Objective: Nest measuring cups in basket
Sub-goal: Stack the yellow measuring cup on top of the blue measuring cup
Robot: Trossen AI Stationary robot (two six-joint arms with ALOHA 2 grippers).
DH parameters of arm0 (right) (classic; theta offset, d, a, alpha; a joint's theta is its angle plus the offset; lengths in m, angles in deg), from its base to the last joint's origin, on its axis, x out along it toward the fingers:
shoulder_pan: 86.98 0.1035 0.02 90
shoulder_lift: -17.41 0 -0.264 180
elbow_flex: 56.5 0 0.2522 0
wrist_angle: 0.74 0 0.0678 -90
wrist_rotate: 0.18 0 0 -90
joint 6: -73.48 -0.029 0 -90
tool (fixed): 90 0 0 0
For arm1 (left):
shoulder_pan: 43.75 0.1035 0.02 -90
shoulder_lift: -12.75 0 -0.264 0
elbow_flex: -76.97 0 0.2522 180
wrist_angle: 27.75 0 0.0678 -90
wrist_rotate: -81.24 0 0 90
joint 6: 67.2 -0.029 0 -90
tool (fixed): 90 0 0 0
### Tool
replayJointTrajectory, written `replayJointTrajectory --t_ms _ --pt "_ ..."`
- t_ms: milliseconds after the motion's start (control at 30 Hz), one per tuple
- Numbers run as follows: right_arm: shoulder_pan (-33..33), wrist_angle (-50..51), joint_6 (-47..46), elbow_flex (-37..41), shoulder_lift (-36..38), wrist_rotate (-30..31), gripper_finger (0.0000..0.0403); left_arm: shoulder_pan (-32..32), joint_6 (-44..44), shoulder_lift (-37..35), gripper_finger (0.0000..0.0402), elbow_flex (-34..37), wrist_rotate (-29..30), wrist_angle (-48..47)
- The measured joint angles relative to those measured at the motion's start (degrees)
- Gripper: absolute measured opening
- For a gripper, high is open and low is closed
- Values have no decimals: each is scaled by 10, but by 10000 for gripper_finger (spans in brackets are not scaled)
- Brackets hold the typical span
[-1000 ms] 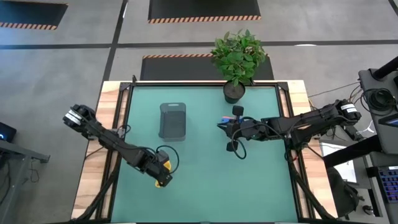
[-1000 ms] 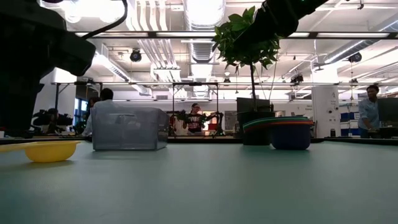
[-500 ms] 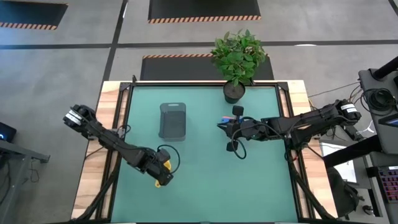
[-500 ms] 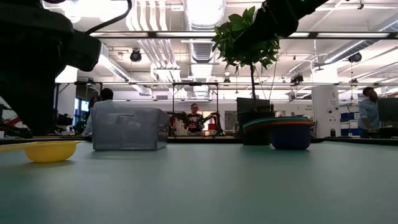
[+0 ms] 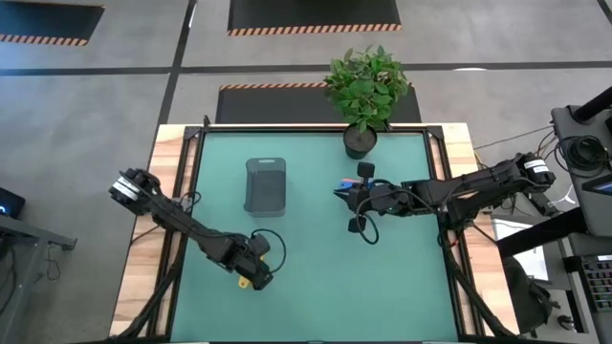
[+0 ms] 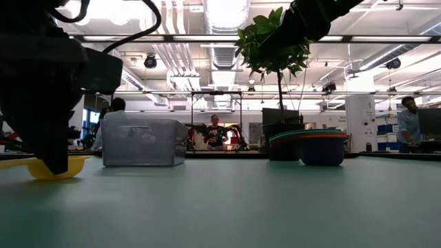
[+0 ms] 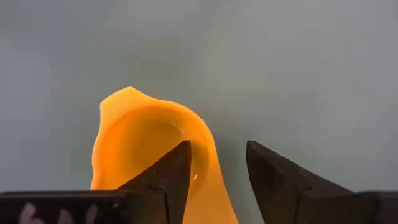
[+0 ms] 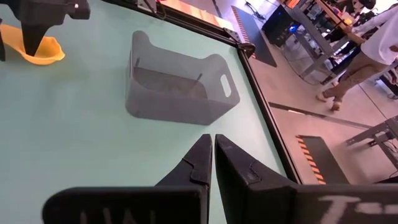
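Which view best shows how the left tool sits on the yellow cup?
The left wrist view: the left tool is open, its fingers straddling the side wall of the yellow cup. In the high view the arm covers most of the cup. The low view shows it half hidden behind the tool; the right wrist view, far off.

Left claw (image 5: 256, 275) sits low over the yellow cup (image 5: 246, 283) near the worktop's (image 5: 316, 277) front edge. The grey basket (image 5: 266, 185) stands well apart, and the right claw (image 5: 341, 194) hovers by the stacked cups (image 5: 348, 182).
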Motion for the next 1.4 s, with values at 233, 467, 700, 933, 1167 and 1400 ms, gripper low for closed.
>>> replayJointTrajectory --t_ms 233,467,700,933,1167,1400 --pt "0 0 3 0 0 0 9 3 2 2 82 0 0 -1" --pt "0 0 4 0 0 0 9 3 2 1 10 1 3 0" --pt "0 0 4 0 0 0 9 3 -7 -2 7 1 3 -1" --pt "0 8 6 0 0 0 9 3 -69 -2 2 -56 -2 -105" --pt "1 17 11 0 14 0 9 12 -218 -1 2 -145 3 -178" --pt "31 44 0 1 52 0 9 49 -348 -2 2 -230 38 -179"
